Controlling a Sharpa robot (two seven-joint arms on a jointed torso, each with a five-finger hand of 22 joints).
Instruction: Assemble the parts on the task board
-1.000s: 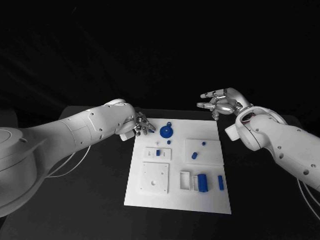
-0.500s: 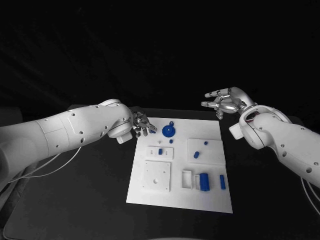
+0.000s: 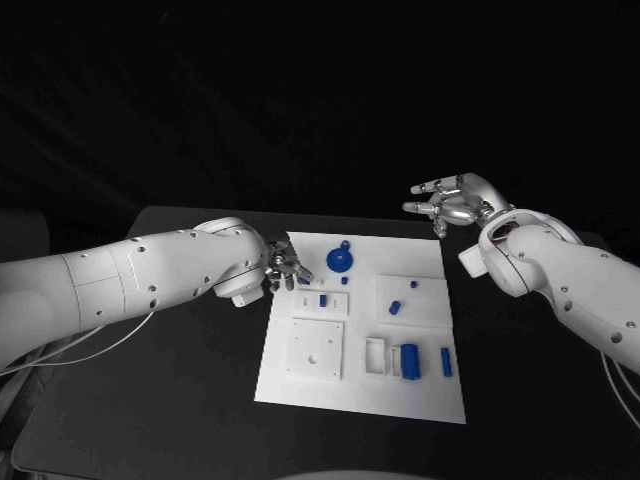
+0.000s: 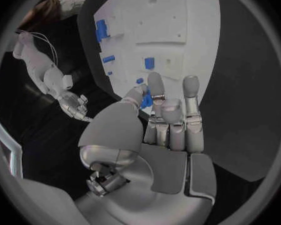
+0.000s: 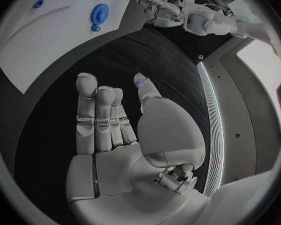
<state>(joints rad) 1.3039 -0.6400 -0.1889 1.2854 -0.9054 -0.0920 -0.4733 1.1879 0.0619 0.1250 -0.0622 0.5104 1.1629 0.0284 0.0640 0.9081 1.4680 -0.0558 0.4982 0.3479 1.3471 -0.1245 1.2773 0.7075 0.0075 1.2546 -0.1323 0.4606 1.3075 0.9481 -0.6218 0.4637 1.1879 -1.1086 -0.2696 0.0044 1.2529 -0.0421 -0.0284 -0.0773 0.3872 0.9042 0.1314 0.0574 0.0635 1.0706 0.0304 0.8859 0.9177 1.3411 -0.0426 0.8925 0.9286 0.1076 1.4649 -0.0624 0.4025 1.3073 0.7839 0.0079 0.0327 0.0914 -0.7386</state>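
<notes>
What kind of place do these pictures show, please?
Probably a robot test bench in a lab. A white task board with small blue parts, such as a blue gear, lies on a black table between the left hand and right hand.

The table is black and dull, and it has a straight far edge. Behind it the room is very dark — almost all black. In the right wrist view a pale grey wall curves past the dark table top. A thin bright strip of light runs along the edge of the wall there. A bright white patch — maybe a window or a lit panel — sits beside that wall.
</notes>
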